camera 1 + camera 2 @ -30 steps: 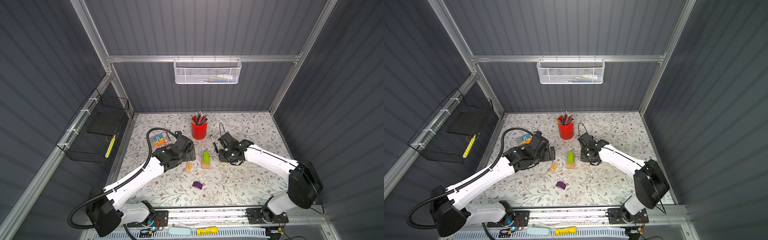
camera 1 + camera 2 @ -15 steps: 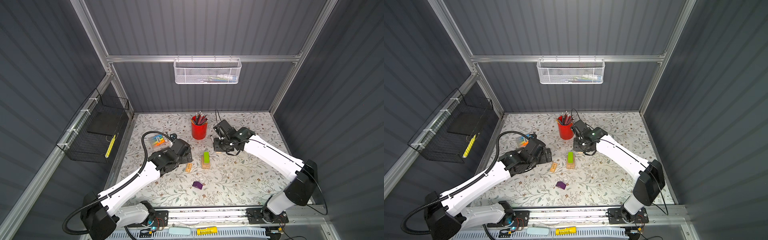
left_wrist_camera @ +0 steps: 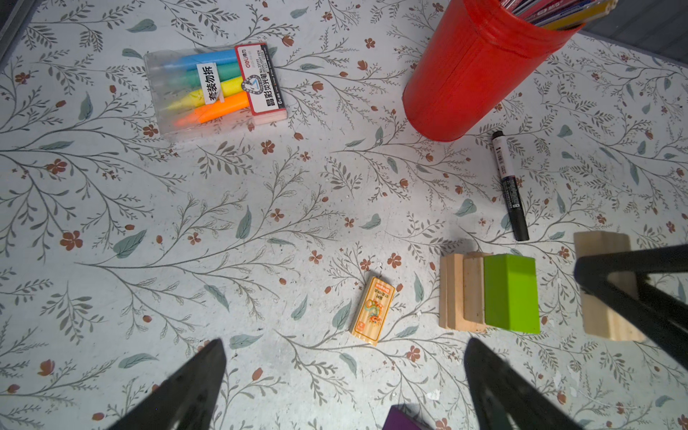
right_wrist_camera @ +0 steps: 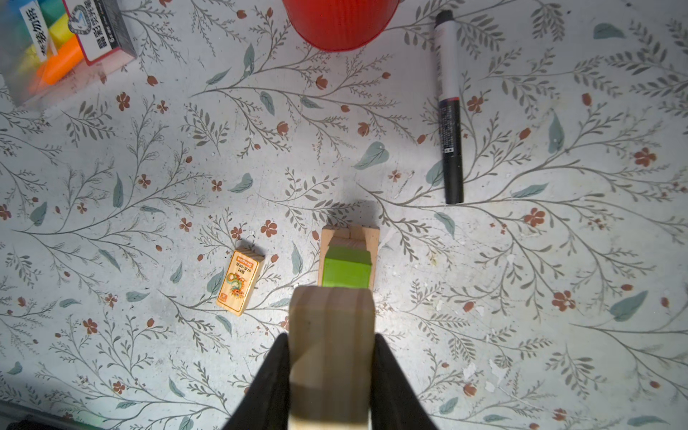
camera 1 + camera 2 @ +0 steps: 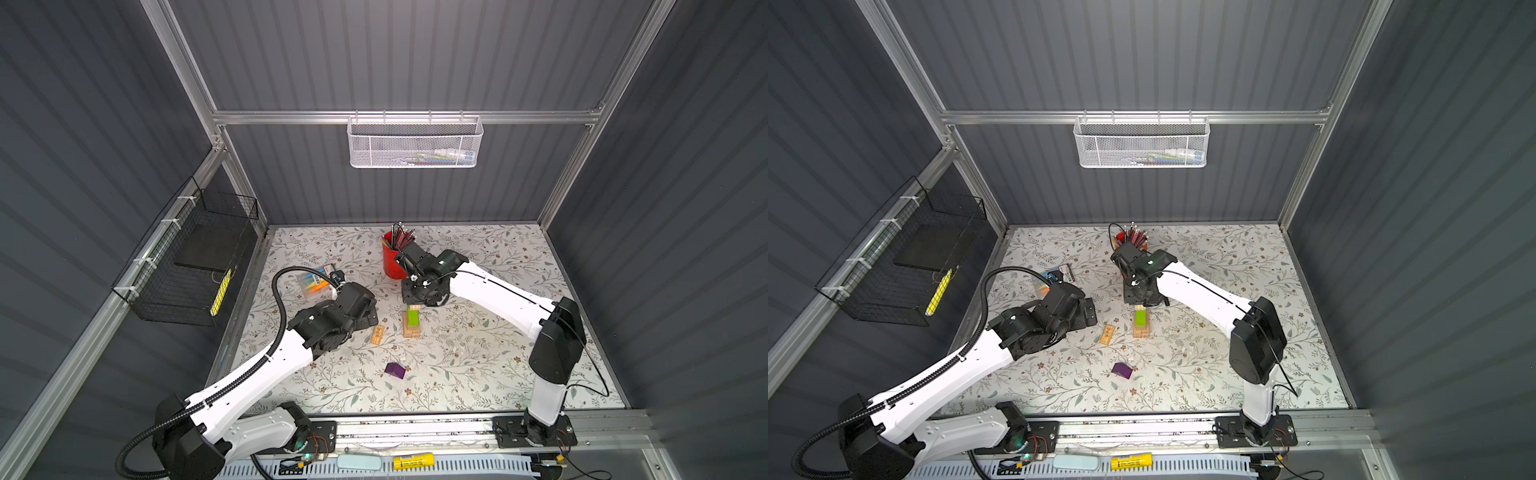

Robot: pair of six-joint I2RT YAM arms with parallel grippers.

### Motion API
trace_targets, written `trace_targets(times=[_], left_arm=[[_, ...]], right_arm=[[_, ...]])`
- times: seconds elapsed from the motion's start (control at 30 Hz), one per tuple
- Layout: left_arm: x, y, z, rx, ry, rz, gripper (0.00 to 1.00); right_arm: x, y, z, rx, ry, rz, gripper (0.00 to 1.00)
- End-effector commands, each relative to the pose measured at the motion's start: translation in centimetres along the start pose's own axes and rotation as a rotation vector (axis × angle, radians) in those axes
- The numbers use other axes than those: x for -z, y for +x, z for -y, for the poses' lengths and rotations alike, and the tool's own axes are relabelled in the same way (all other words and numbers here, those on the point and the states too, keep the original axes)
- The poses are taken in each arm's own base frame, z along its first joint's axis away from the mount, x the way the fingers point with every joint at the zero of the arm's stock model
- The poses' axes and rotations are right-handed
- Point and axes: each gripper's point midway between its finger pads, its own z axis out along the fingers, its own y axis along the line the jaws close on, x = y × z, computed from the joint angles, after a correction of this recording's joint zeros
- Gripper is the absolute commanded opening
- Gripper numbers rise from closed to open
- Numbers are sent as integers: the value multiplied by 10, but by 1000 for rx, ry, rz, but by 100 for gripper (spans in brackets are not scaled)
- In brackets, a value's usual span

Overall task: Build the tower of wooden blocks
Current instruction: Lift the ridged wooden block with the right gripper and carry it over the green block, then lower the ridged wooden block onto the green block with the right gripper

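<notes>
The right claw (image 4: 330,337) is no longer sitting low on the tabletop (image 5: 478,353) just to the right of the tower. It is now hanging raised just behind the tower (image 5: 412,324), on the side of the red cup (image 5: 390,262), and it is clamping a plain wooden block (image 4: 331,320) between its fingers. To me the pick is looking finished and the carry is under way, with the set-down on the green block (image 4: 346,271) coming next. The tower is standing at the middle of the tabletop, pale bricks under the green one. The left claw (image 3: 344,346) is easing back a little toward the front-left corner, fingers spread wide with nothing between them. The purple block (image 5: 395,370) is lying loose nearer the front edge. From above, the arm is hiding the grip, while the right wrist view is showing it plainly. The left wrist view is showing the carried block seemingly beside the tower rather than squarely over it. It is also showing a marker (image 3: 510,186) that I am not finding from above.
</notes>
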Motion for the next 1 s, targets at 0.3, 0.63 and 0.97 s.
trace_targets(times=[0.3,0.63,0.97], left_arm=[[-1,4,-11,11,-31,-2,100],[-2,4,-10,5,-30,-5,100],[-3,4,-10,4,-33,-7,100]], right_arm=[[-18,10,6,-5,85,-40,28],[-31,14,8,-5,109,-53,28],[-39,17,10,-8,125,-66,28]])
